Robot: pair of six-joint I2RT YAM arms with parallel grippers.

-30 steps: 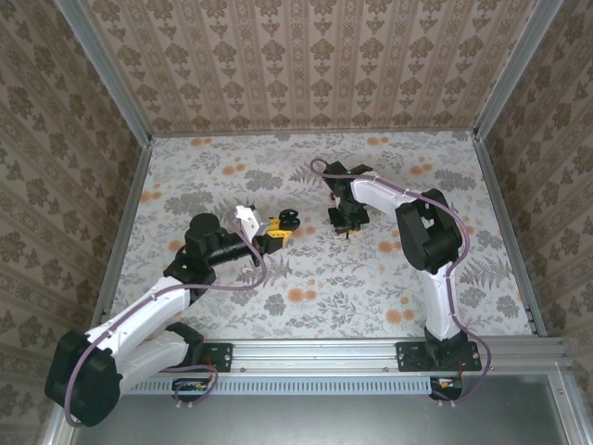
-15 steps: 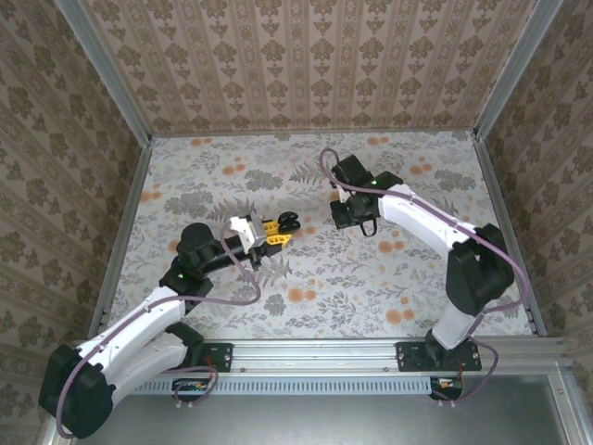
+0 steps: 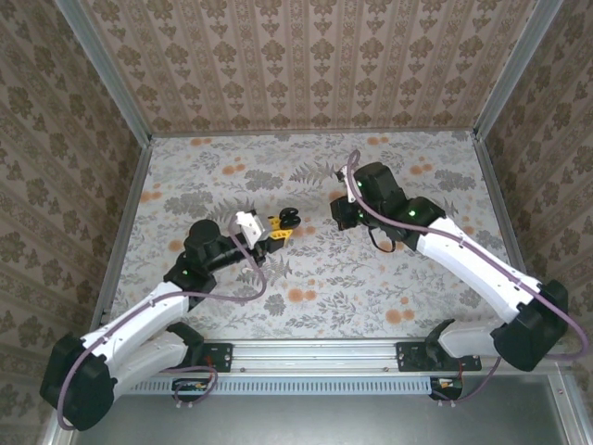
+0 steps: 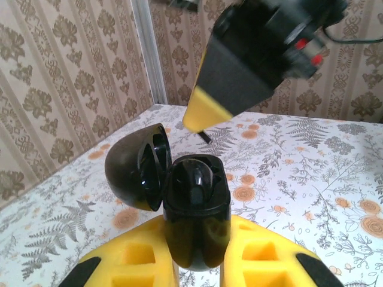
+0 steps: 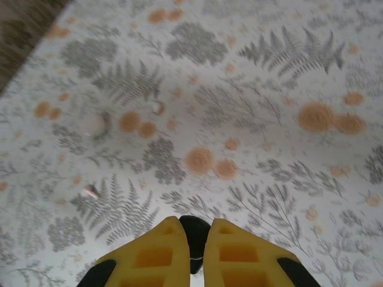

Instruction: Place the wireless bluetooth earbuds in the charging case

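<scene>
The left jaws are closed tight on the charging case (image 4: 196, 209), which stands upright between them, its lid (image 4: 134, 167) tipped open to their left. The right jaws are closed on 1 black earbud (image 5: 194, 230), pinched between their yellow tips above the flowered tabletop (image 5: 251, 119), near the case.

From my console this reads as a robotics test cell dressed up as a home, not a real room. Beige damask-patterned wallpaper panels (image 3: 306, 65) sit in bare silver aluminium frame posts (image 3: 104, 74), boxing in a tabletop covered with a grey-and-orange floral sheet (image 3: 324, 297). Along its near edge I see a slotted aluminium mounting rail (image 3: 320, 354) carrying two white-and-black robot arms, left (image 3: 139, 320) and right (image 3: 473, 264), with loose purple cables (image 3: 232, 297).
</scene>
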